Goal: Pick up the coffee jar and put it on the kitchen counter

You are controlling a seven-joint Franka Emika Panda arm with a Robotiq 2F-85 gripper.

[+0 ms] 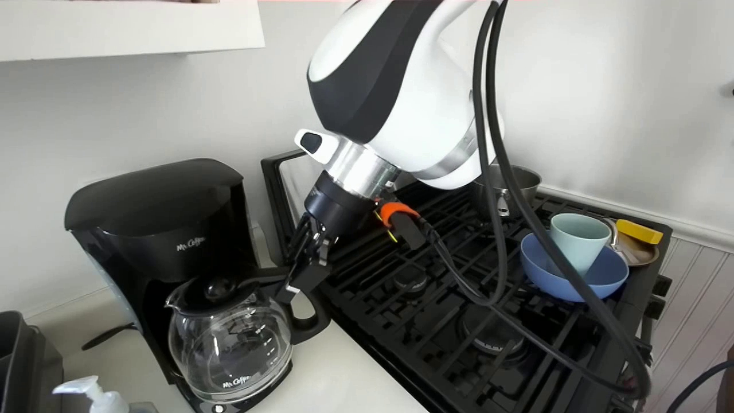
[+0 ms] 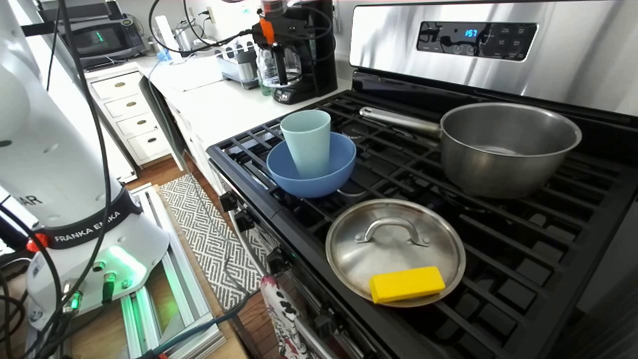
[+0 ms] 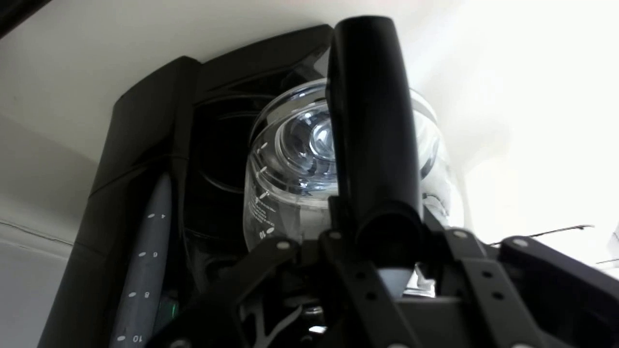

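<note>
One black gas stove (image 1: 424, 350) is seen in both exterior views, with one white bench (image 1: 338, 373) set to its left. In an exterior view, one stack of four white drawers (image 2: 134, 119) is placed at the far left. One robot arm (image 1: 413, 115) is angled down toward one black coffee maker (image 1: 166, 212), stood on the bench. One steel saucepan (image 2: 498, 172) is rested on the stove's far side. One coffee jar (image 1: 229, 344) is found at the coffee maker's front, over its base (image 2: 304, 94); whether the two touch cannot be told. Its black handle (image 3: 377, 121) is held: the jaws are drawn narrow on it, one to each side in the wrist view. In an exterior view, one steel lid (image 2: 394, 256) is laid at the stove's near side and one blue bowl (image 2: 319, 187) farther left, one pale green cup (image 2: 309, 144) set inside it. On the lid, one yellow block (image 2: 406, 284) is rested.
</note>
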